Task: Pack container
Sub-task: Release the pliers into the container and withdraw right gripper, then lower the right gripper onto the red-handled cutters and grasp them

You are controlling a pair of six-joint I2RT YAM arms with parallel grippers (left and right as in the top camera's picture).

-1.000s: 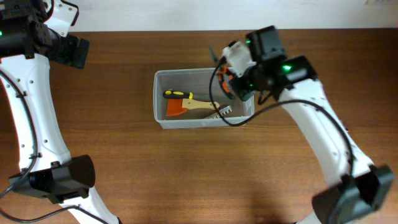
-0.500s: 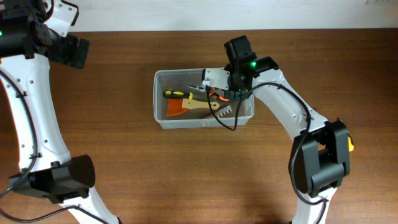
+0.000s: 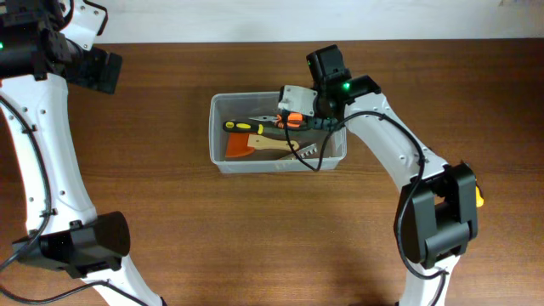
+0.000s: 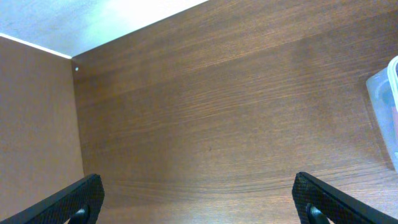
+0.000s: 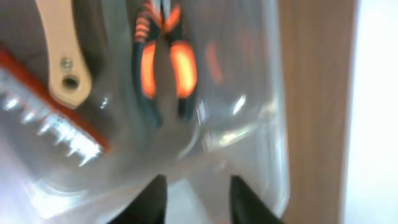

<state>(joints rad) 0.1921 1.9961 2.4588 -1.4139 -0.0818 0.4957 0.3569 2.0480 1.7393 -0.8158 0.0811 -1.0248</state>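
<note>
The clear plastic container stands mid-table. It holds orange-and-black pliers, a yellow-and-black-handled tool and a wooden-handled orange brush. My right gripper hovers over the container's far right part. In the right wrist view its fingers are apart with nothing between them. The pliers lie free below them, beside the brush, inside the container wall. My left gripper is wide open and empty over bare table. The container's edge shows at that view's right.
The wooden table ends at a pale wall strip along the far edge. My left arm is at the far left corner. A black cable from my right arm hangs across the container's right end.
My right gripper came down into the container with the pliers and let them go. The pliers now lie inside and the fingers have drawn back a little. The left arm has not moved.
</note>
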